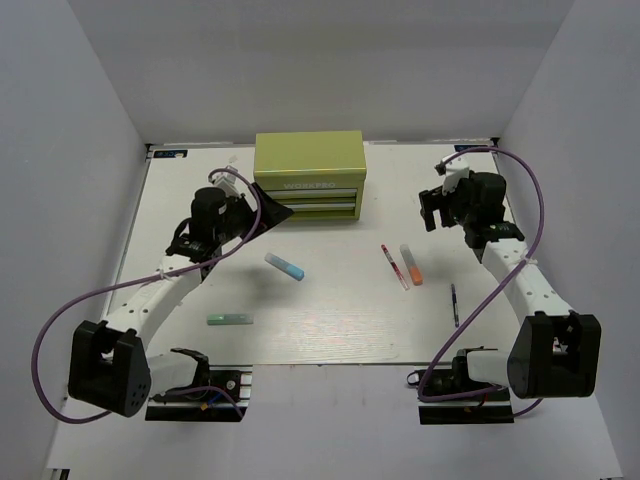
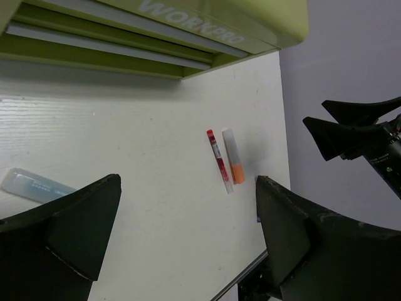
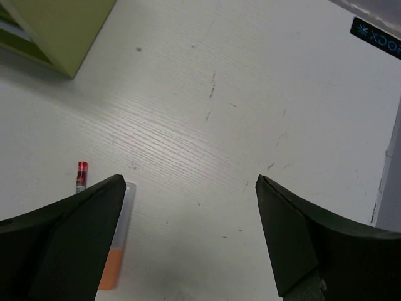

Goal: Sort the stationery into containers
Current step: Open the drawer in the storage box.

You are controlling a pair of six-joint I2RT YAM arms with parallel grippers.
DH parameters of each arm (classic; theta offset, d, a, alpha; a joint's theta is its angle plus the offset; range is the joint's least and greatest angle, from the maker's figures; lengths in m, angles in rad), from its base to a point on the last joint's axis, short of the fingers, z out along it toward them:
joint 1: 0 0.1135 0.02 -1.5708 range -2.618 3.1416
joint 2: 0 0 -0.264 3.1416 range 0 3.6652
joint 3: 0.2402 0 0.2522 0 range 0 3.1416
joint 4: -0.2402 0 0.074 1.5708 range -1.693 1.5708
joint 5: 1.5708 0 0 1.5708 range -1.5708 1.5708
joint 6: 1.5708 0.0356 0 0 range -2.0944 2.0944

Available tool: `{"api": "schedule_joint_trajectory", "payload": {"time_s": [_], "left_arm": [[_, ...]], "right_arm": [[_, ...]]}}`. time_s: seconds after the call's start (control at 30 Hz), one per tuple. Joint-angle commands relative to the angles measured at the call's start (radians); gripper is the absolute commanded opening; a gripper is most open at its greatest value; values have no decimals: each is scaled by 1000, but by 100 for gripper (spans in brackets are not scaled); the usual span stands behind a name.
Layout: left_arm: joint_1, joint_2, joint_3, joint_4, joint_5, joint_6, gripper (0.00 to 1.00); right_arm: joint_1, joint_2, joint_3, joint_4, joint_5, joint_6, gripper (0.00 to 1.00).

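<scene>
Count: one tool chest (image 1: 310, 160) with two front drawers; five writing pieces on the table (image 1: 340, 335), namely three markers and two thin pens; two arms, both mine.
Left arm: elbow bent, reaching up the table, wrist turned toward the chest's near left corner.
Left gripper (image 1: 274, 209): fingers spread wide with nothing between them, tips close to the chest front.
Right arm: bent along the right edge, wrist pointing left.
Right gripper (image 1: 431, 208): fingers wide apart, empty, well to the right of the chest.
Pale green marker (image 1: 230, 319): well behind my left gripper, beside my forearm; short, translucent.
Light-blue/white marker (image 1: 284, 266): near my left gripper, on its near side; rounded plastic barrel.
Chest finish: olive-green painted metal, boxy, glossy lid, pale WORKPRO lettering.
Red-white pen (image 1: 394, 266) and orange/grey marker (image 1: 411, 264): side by side, between my grippers and nearer the right one.
Dark blue pen (image 1: 454, 303): behind my right gripper, beside the forearm; very slim.
Table surface: white, faint wood grain.
</scene>
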Motion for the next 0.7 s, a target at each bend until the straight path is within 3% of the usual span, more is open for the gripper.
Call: {"api": "schedule_joint_trajectory", "payload": {"time_s": [0.0, 0.07, 0.17, 0.33, 0.37, 0.43, 0.5, 0.67], "left_arm": [[-31, 0, -7, 40, -69, -36, 99], [-57, 0, -7, 66, -94, -59, 99], [-83, 12, -31, 109, -120, -91, 99], [-128, 83, -40, 184, -140, -133, 99], [-128, 104, -40, 193, -152, -142, 95], [-155, 126, -40, 219, -163, -153, 77], [-166, 155, -30, 233, -192, -166, 64], [-186, 189, -31, 317, -264, -219, 64]], "right_arm": [[0, -38, 23, -7, -133, -115, 90], [1, -44, 49, -78, -236, -253, 90], [9, -43, 113, -172, -421, -334, 90], [53, -10, 185, -174, -586, -427, 73], [66, -6, 208, -177, -588, -441, 69], [110, 23, 239, -178, -584, -492, 58], [164, 60, 297, -175, -571, -498, 60], [267, 164, 460, -177, -504, -466, 76]]}}
